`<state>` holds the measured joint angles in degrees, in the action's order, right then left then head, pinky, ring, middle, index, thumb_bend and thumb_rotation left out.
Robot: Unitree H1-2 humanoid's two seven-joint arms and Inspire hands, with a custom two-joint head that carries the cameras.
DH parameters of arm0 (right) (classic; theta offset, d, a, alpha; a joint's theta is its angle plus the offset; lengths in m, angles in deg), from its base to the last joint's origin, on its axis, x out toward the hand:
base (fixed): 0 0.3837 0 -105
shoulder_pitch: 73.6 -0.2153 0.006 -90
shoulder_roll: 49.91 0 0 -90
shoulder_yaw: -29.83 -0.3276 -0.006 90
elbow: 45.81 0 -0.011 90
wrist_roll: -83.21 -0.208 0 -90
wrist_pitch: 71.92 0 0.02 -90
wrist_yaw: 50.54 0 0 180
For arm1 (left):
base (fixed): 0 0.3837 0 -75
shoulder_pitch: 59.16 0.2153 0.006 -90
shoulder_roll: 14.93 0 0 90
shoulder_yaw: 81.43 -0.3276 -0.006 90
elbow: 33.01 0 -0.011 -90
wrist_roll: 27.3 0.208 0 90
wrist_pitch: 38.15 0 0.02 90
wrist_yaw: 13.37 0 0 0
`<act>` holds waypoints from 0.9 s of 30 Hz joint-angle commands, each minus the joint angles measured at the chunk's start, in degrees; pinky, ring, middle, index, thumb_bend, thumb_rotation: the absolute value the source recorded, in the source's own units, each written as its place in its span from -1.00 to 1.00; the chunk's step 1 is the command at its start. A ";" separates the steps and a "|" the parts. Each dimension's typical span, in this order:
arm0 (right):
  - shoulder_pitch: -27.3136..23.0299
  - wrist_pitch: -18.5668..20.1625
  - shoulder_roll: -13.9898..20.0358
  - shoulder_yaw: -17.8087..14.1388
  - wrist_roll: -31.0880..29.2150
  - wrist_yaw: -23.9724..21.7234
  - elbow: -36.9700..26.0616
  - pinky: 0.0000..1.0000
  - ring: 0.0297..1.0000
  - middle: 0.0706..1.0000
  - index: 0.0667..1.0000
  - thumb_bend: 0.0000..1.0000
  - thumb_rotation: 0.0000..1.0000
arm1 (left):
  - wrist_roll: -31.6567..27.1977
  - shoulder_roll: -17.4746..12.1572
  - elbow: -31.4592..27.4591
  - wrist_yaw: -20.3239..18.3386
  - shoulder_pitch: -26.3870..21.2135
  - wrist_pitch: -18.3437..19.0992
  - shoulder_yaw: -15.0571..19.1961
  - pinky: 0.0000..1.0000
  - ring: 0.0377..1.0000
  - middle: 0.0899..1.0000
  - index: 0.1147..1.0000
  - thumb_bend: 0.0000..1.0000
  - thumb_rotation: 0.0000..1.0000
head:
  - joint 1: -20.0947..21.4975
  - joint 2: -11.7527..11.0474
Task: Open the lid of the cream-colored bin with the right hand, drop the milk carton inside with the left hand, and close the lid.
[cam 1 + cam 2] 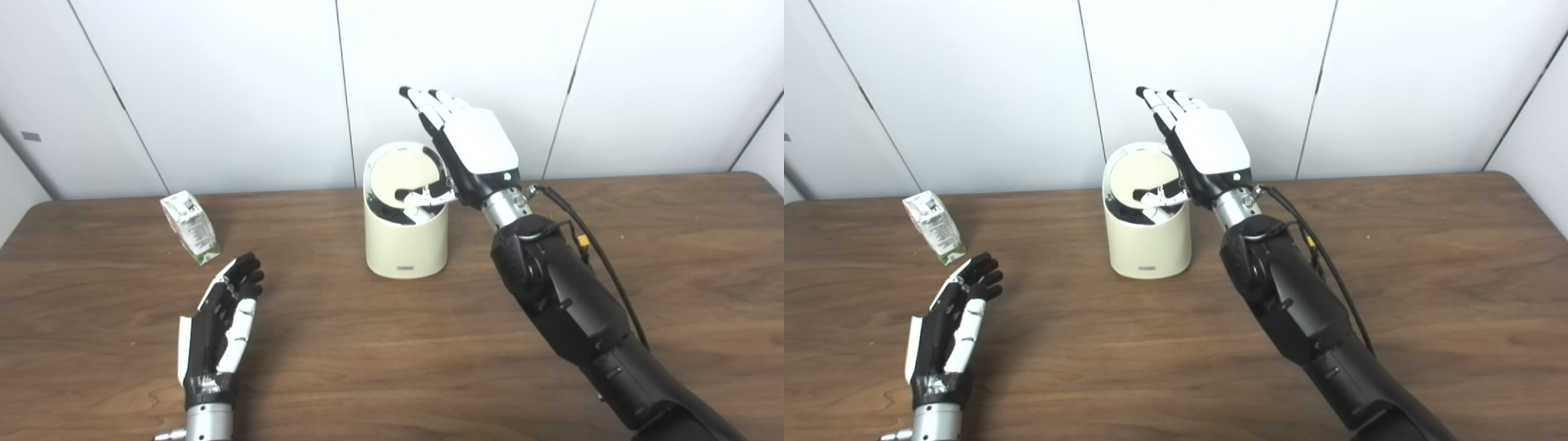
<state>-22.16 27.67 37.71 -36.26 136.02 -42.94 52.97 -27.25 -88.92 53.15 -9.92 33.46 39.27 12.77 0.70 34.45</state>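
The cream bin (405, 242) has its lid (404, 177) closed under the open right hand (471, 150), while the open left hand (220, 324) lies near the white-and-green carton (190, 226).

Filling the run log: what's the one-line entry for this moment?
lid: closed | right robot hand: open, thumb on lid | carton: on table, untouched | left robot hand: open, near carton

1. Showing on the right hand (474, 150) a glossy white back plate over black framing, with white finger segments ending in black tips and a small green light glowing near the wrist.
2. Wearing a silver metal wrist cuff above a bulky black forearm, with a black cable and yellow connector running alongside.
3. Showing on the left hand (222, 324) black fingers with white side panels, black tape and a silver cuff.
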 commanded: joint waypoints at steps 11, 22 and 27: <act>1.08 0.94 -2.93 -6.47 -9.02 -3.19 -2.17 0.79 0.88 0.81 0.86 0.77 -0.27 | 0.11 1.26 2.68 0.06 2.17 -0.42 -1.03 0.59 0.60 0.62 0.67 -0.16 0.17 | 0.04 0.17; 4.09 8.11 -9.77 -16.58 -24.59 -6.85 -7.10 0.27 0.59 0.75 0.84 0.09 0.54 | -0.15 1.07 2.58 -0.03 2.23 -0.30 -0.99 0.59 0.58 0.61 0.65 -0.20 0.09 | 0.22 0.26; 5.37 11.43 -10.02 -17.73 -26.84 -7.54 -9.09 0.22 0.52 0.75 0.82 0.06 0.71 | -0.29 0.75 2.87 -0.27 2.21 -0.69 -0.97 0.60 0.60 0.62 0.66 -0.21 0.09 | 0.20 0.34</act>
<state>-15.46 38.80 27.70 -53.30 109.91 -50.53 46.03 -27.35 -88.82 53.04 -10.02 33.44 39.32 12.45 0.88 34.72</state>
